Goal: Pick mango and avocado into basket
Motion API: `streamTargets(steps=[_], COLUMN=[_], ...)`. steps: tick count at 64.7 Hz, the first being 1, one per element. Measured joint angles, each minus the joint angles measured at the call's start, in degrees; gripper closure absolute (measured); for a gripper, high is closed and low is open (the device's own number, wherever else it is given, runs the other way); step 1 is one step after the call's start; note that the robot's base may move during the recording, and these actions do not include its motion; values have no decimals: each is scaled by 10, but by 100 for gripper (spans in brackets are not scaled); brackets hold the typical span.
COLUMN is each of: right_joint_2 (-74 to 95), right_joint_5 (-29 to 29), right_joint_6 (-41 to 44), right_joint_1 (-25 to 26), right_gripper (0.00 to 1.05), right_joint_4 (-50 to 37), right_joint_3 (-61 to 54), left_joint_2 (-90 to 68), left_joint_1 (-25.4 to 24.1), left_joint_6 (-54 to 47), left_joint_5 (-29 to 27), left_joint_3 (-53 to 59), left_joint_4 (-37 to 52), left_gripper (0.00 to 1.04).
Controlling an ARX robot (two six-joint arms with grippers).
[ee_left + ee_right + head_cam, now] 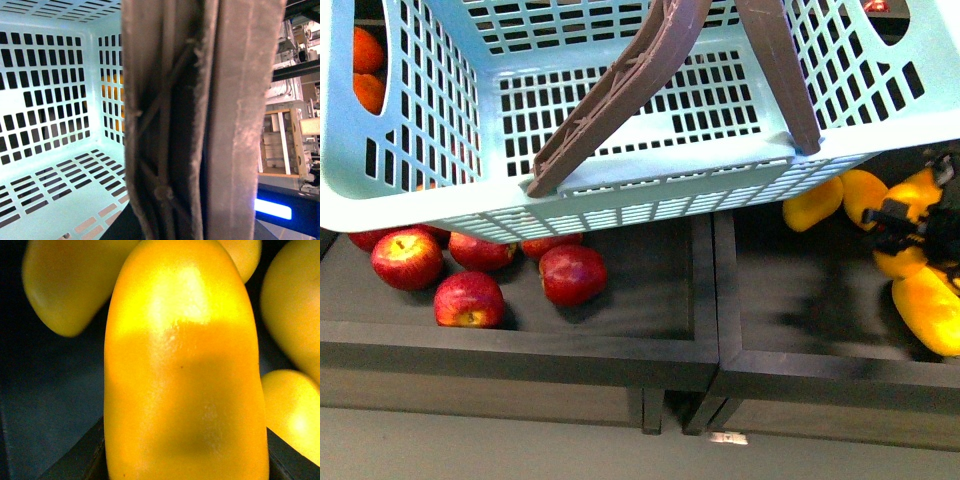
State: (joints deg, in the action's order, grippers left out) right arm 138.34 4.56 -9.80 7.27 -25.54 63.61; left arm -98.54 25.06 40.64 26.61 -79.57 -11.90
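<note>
The light teal basket (620, 180) hangs tilted over the left bin and fills the top of the front view. Its two brown handles (200, 125) are pressed together, and my left gripper (185, 220) is shut on them; its fingers are hidden behind them. The basket's slotted floor (55, 185) holds nothing that I can see. At the right, my right gripper (908, 225) sits low among the yellow fruit, shut on the mango (185, 370), with a dark jaw showing on each side of it. No avocado is in view.
Other mangoes (935, 310) lie round the held one in the right dark bin. Several red apples (470, 298) lie in the left bin under the basket. A raised divider (715, 300) separates the bins. Oranges (365, 50) show behind the basket's left wall.
</note>
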Motion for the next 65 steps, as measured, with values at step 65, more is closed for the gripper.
streamTargets(steps=[65], right_joint_2=[-603], right_joint_5=[2], right_joint_6=[-73], right_joint_1=[-163], right_gripper=[52], right_joint_4=[84], right_joint_3=[-123], left_joint_2=[0], left_joint_1=[0], left_joint_6=[0], left_joint_5=[0], left_joint_3=[0], left_joint_4=[0], left_gripper=[90])
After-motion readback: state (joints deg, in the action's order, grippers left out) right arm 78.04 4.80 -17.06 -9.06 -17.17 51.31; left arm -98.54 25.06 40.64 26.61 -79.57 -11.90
